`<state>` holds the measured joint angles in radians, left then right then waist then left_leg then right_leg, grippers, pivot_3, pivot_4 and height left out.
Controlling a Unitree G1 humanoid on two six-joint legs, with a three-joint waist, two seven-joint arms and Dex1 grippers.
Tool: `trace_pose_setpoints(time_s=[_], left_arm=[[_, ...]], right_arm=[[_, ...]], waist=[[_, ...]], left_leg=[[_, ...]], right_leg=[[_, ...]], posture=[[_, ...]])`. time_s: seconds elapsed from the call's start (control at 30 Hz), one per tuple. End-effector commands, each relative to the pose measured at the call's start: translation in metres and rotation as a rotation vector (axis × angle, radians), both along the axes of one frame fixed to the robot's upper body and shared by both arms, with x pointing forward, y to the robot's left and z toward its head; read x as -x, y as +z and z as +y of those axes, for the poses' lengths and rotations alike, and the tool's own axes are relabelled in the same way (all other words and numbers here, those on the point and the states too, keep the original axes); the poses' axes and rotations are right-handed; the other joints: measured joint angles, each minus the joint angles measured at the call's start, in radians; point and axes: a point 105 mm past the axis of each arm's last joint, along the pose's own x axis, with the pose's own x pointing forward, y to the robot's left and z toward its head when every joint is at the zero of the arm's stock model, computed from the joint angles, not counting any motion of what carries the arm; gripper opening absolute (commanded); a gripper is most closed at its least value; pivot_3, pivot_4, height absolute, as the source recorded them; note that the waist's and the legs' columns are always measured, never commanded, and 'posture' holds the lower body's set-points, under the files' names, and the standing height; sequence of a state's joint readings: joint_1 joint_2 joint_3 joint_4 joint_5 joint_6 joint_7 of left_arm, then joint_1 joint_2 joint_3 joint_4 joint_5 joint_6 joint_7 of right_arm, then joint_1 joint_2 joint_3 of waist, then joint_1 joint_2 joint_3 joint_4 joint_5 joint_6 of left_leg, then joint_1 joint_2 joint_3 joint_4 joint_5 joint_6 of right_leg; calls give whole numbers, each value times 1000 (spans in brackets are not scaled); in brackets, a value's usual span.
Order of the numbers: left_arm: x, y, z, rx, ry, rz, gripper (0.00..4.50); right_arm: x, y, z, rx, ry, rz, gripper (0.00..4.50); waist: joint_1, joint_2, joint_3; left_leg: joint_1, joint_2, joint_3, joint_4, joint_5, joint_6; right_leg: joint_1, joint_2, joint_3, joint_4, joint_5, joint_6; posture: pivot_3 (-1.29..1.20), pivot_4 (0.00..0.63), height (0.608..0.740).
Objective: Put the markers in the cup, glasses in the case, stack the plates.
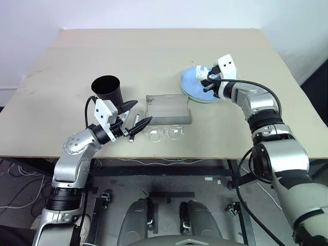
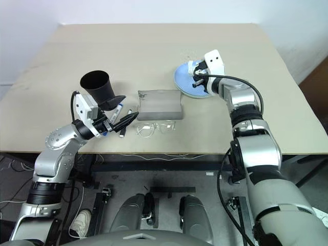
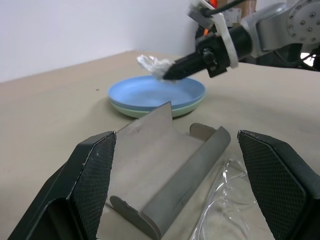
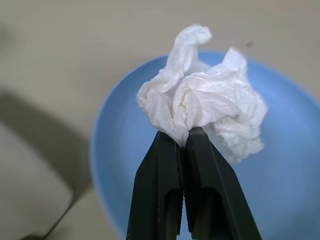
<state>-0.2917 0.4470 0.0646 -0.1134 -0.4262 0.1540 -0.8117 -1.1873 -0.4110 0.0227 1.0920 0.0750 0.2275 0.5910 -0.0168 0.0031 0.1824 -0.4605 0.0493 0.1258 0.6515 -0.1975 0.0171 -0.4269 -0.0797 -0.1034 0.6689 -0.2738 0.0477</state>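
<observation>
The light blue plate (image 1: pixel 190 82) lies on top of the mint green plate (image 3: pixel 131 112) at the back right of the table. My right gripper (image 4: pixel 182 136) hangs over them, shut on a crumpled white tissue (image 4: pixel 210 102). The grey case (image 1: pixel 168 108) lies open in the middle, with the clear glasses (image 1: pixel 164 134) on the table just in front of it. My left gripper (image 1: pixel 144 110) is open, just left of the case and facing it. A white marker (image 1: pixel 136 120) lies beside the left gripper's fingers, partly hidden. The black cup (image 1: pixel 107 88) stands upright behind the left gripper.
The tan table (image 1: pixel 154 51) has bare room along its back and left side. Its front edge runs just in front of the glasses. Cables hang below the table.
</observation>
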Motion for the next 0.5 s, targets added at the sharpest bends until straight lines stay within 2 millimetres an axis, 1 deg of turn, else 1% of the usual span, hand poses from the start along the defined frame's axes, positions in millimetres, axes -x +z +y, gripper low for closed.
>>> trace_pose_setpoints(time_s=[0.03, 0.13, 0.27, 0.37, 0.47, 0.5], left_arm=[[5, 11, 5, 10, 12, -43, 4093], [6, 9, 5, 11, 17, -38, 4093], [6, 9, 5, 13, 17, -36, 4093], [7, 9, 5, 12, 16, -36, 4093], [7, 10, 5, 12, 16, -38, 4093], [7, 10, 6, 12, 16, -39, 4093]], right_arm=[[-4, 12, 0, 8, -15, -44, 268], [-4, 14, 3, -9, 9, -40, 1011], [-4, 16, 2, -16, 9, -42, 2238], [-3, 20, 0, -13, 16, -62, 3268], [0, 19, -2, 21, 41, -86, 3268], [2, 22, -3, 12, 64, -97, 3268]], waist=[[0, 0, 0], [-2, 0, 0], [-2, 0, 0], [-3, 0, 0], [-2, 0, 0], [-2, 0, 0]], left_leg=[[0, 0, 0, 0, 0, 0], [1, 0, 1, 0, 0, 0], [1, 0, 2, 0, 0, 0], [1, 0, 2, 0, 0, 0], [1, 0, 3, 0, 0, 0], [1, 0, 3, 0, 0, 0]], right_leg=[[0, 0, 0, 0, 0, 0], [0, 0, 1, 0, 0, 0], [-1, 0, 3, 1, 1, 1], [-1, 0, 4, 1, 1, 1], [-1, 0, 4, 1, 1, 1], [-1, 0, 4, 1, 1, 1]], posture=[[0, 150, 710], [0, 150, 710], [0, 150, 710], [0, 150, 710], [0, 150, 710], [0, 150, 710]])
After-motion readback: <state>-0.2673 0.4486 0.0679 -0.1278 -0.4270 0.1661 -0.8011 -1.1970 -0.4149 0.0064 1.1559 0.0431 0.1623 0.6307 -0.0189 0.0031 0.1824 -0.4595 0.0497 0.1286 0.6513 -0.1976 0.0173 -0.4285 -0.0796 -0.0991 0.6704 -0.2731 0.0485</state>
